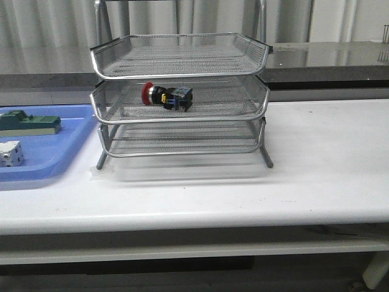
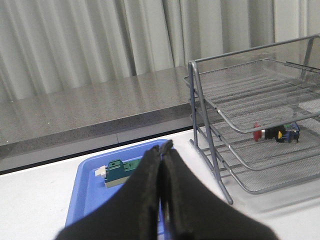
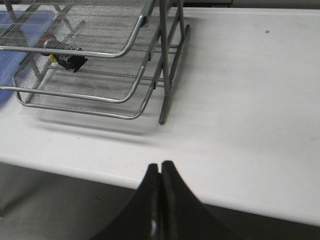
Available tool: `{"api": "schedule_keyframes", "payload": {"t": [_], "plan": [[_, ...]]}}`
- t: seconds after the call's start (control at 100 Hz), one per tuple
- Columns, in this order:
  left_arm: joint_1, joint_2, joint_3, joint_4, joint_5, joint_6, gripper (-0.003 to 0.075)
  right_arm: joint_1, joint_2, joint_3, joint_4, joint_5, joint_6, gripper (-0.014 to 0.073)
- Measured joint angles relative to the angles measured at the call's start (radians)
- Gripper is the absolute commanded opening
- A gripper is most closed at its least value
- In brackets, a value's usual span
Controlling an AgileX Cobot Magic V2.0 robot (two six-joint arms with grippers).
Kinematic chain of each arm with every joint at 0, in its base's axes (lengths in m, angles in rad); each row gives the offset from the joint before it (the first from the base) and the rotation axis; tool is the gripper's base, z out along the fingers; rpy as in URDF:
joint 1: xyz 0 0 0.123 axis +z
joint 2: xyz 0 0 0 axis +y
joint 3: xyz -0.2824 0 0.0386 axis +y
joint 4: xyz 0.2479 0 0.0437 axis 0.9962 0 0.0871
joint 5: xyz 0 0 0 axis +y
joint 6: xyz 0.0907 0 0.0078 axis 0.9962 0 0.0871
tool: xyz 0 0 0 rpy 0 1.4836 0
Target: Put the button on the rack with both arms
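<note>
The button (image 1: pixel 165 97), red-headed with a black body, lies on its side in the middle tier of the silver wire-mesh rack (image 1: pixel 243 115). The left wrist view shows the button (image 2: pixel 274 133) in the rack (image 2: pixel 240 105) too, and so does the right wrist view, with the button (image 3: pixel 62 52) inside the rack (image 3: pixel 125 75). My left gripper (image 2: pixel 163 150) is shut and empty, held back over the blue tray, away from the rack. My right gripper (image 3: pixel 160 167) is shut and empty, near the table's front edge. Neither arm appears in the front view.
A flat blue tray (image 1: pixel 61 155) sits left of the rack and holds a green block (image 1: pixel 30 123) and a white dice-like block (image 1: pixel 11 153). A grey counter and curtains run behind the white table (image 1: pixel 316 158).
</note>
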Motion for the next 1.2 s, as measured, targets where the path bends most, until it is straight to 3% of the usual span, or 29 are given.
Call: {"api": "schedule_keyframes", "payload": {"t": [0.35, 0.95, 1.2], "plan": [[0.000, 0.000, 0.000, 0.000, 0.000, 0.000, -0.0021, -0.019, -0.091, 0.002, -0.007, 0.087, 0.000, -0.0060], [0.000, 0.000, 0.000, 0.000, 0.000, 0.000, -0.0021, -0.019, -0.094, 0.002, -0.011, 0.089, 0.000, -0.0060], [0.000, 0.000, 0.000, 0.000, 0.000, 0.000, -0.0021, -0.019, -0.194, 0.044, -0.098, 0.060, 0.031, -0.0060]]}}
